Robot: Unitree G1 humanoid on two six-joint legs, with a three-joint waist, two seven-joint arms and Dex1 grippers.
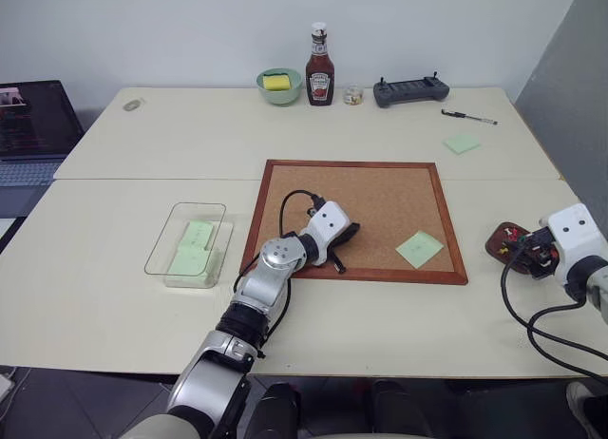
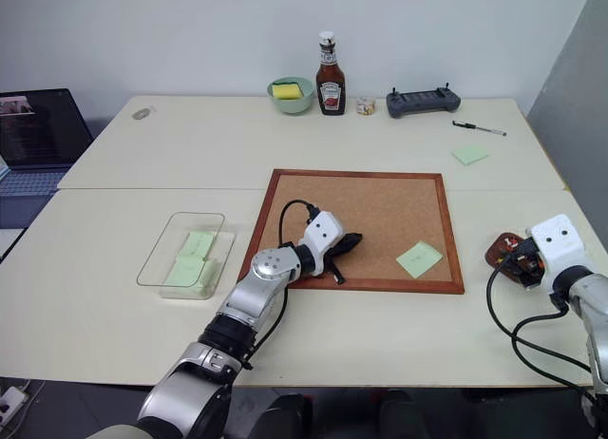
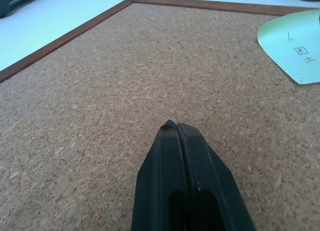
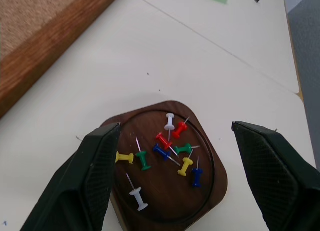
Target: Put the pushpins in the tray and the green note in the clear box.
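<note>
The dark brown tray (image 4: 212,188) sits on the table to the right of the corkboard and holds several pushpins, among them a red one (image 4: 163,140) and a blue one (image 4: 161,152). My right gripper (image 4: 176,127) hovers just over the tray, open, with nothing between its fingers. On the corkboard's lower right lies the green note (image 1: 419,249). Further left on the cork rests my left gripper (image 3: 175,127), shut and empty. The clear box (image 1: 160,241) stands left of the board with pale green notes inside.
The wood-framed corkboard (image 1: 380,197) fills the table's middle. Another green note (image 1: 462,143) and a pen (image 1: 469,118) lie at the back right. A ketchup bottle (image 1: 320,66), a bowl with a sponge (image 1: 279,84) and a controller (image 1: 410,91) line the far edge; a laptop (image 1: 33,125) sits at left.
</note>
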